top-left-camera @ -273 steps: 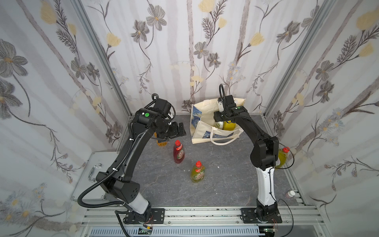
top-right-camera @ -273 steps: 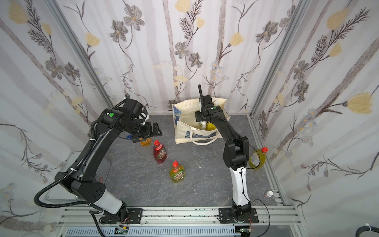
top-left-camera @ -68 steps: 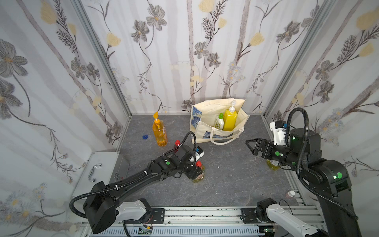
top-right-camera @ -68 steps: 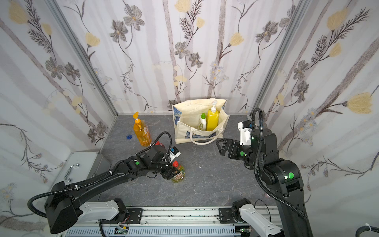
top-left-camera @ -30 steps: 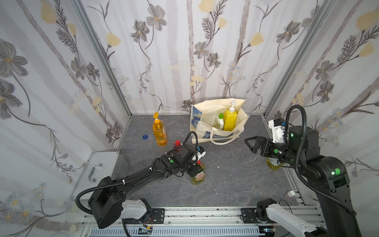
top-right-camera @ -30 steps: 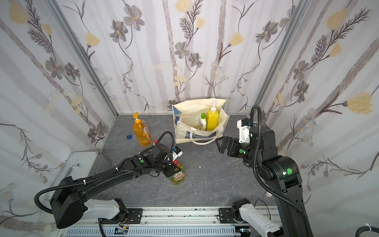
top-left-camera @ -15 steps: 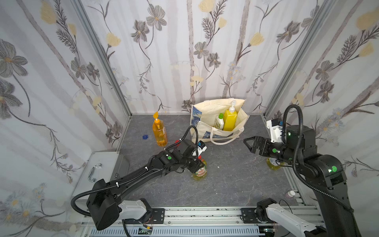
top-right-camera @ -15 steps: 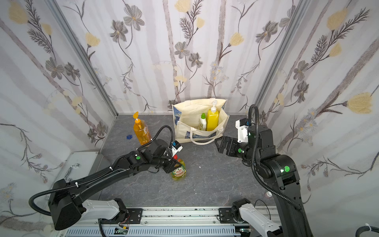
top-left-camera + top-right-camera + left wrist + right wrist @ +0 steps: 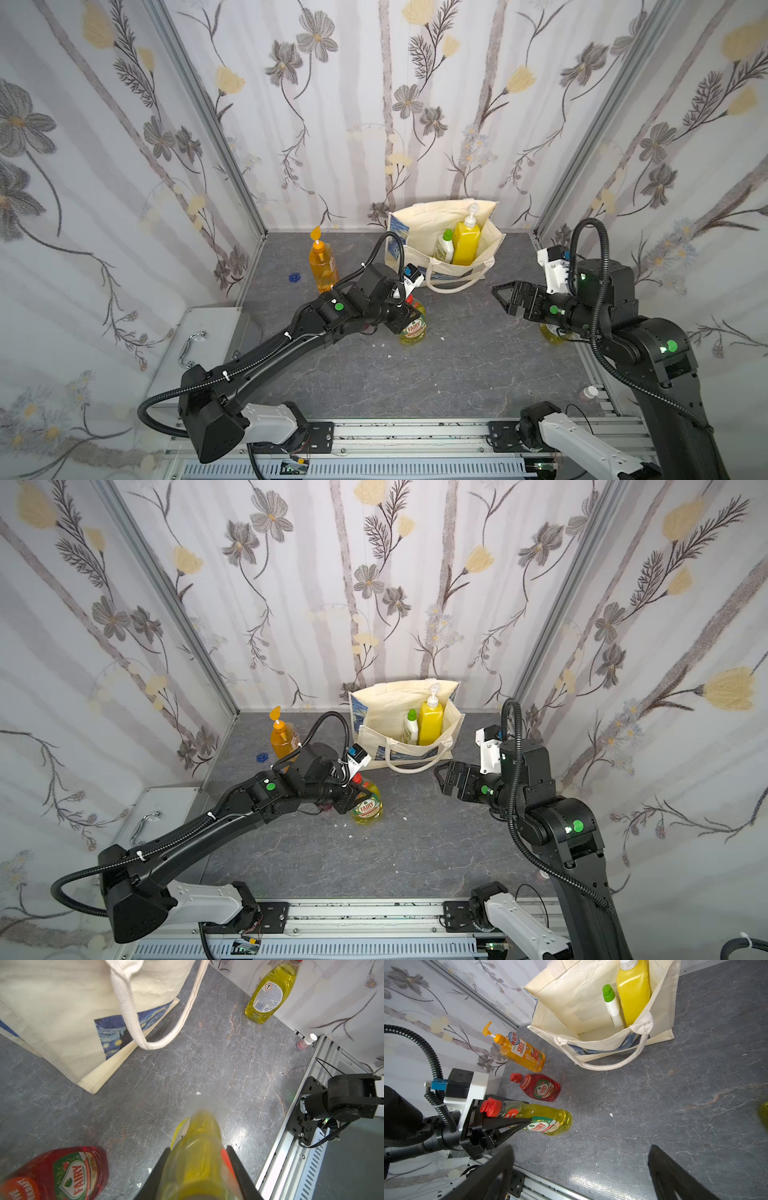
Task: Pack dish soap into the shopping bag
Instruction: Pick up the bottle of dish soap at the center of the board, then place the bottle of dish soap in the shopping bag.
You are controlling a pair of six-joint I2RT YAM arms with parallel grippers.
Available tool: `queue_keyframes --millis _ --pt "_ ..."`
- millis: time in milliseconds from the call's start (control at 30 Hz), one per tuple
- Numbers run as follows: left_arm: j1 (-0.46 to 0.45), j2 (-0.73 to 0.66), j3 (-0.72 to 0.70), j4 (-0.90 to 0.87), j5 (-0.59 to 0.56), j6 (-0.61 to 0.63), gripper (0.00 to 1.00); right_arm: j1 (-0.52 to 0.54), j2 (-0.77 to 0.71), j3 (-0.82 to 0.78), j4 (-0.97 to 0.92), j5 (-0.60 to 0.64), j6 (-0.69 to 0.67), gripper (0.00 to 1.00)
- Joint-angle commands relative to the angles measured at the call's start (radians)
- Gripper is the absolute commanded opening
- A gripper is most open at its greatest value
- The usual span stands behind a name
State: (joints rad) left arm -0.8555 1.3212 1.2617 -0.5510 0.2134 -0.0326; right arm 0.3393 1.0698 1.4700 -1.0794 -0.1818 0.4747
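Observation:
My left gripper is shut on the shoulder of a yellow-green, red-capped dish soap bottle, which leans with its base close to the floor, in front of the shopping bag. The bag stands open at the back and holds a yellow pump bottle and a white green-capped bottle. A red bottle and an orange pump bottle stand to the left. My right gripper hangs open and empty right of the bag, above another yellow-green bottle.
The bag's cream handle droops over its front onto the floor. A blue cap lies near the orange bottle. A small pink-and-white bottle sits by the right rail. A grey lid with a handle lies at the left.
My left gripper has carried the yellow-green bottle back and a little to the right, toward the bag. The right gripper has drifted slightly left, still open.

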Motion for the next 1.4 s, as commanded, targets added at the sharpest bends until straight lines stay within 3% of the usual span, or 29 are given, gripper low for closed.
queue_keyframes --millis 0,1367 --pt "0.0 0.01 0.056 0.054 -0.005 0.011 0.3 -0.001 -0.001 -0.01 0.052 -0.011 -0.001 1.0" --pt "0.0 0.284 0.654 0.109 -0.075 -0.001 0.32 -0.034 -0.153 -0.195 0.03 0.062 0.011 1.0"
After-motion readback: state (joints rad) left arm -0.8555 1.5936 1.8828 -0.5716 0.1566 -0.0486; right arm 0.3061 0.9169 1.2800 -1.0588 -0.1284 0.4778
